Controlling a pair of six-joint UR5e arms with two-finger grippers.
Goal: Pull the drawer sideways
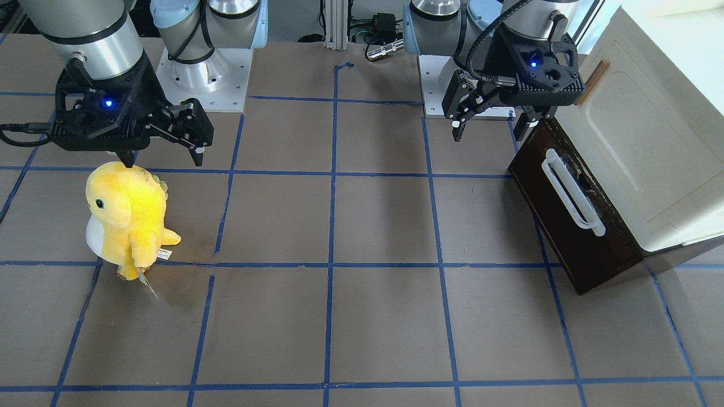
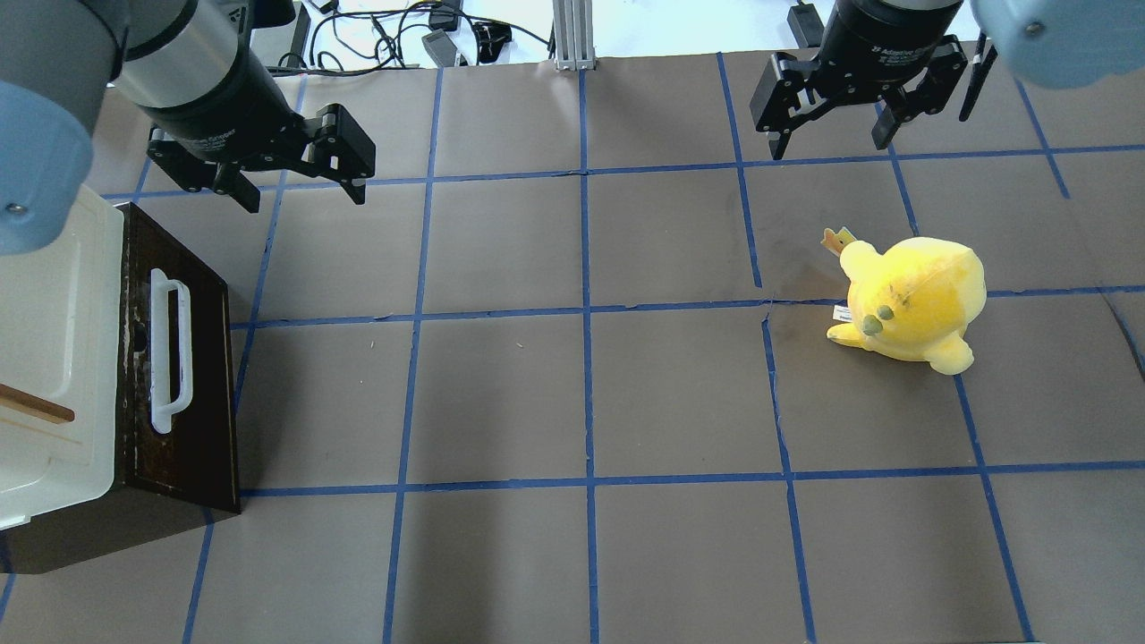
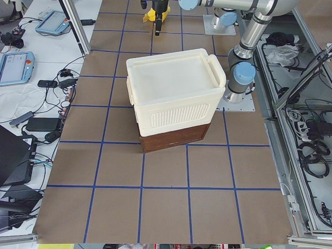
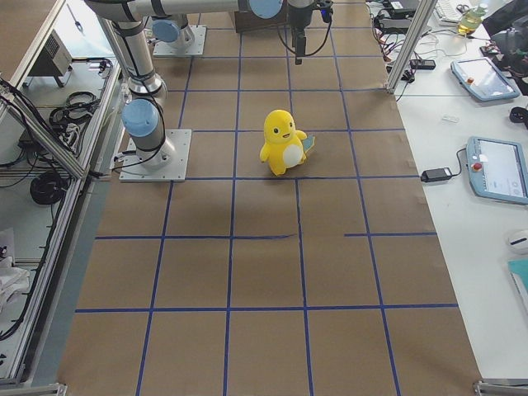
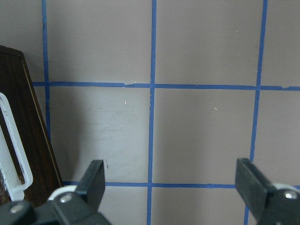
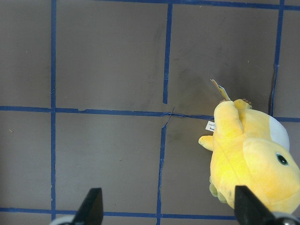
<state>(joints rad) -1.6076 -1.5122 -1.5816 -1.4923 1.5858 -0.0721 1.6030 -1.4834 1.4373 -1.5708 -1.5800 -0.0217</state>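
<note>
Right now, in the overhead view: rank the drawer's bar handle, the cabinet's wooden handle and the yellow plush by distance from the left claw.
From the left claw:
1. The white bar handle, on the drawer front, below the claw at the view's left.
2. The small wooden handle, further left on the cream cabinet door.
3. The yellow plush, far off on the robot's right side.

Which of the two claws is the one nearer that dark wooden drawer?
The left gripper, open just off a corner of the drawer; the right gripper hangs open across the table by the yellow plush toy.
</note>
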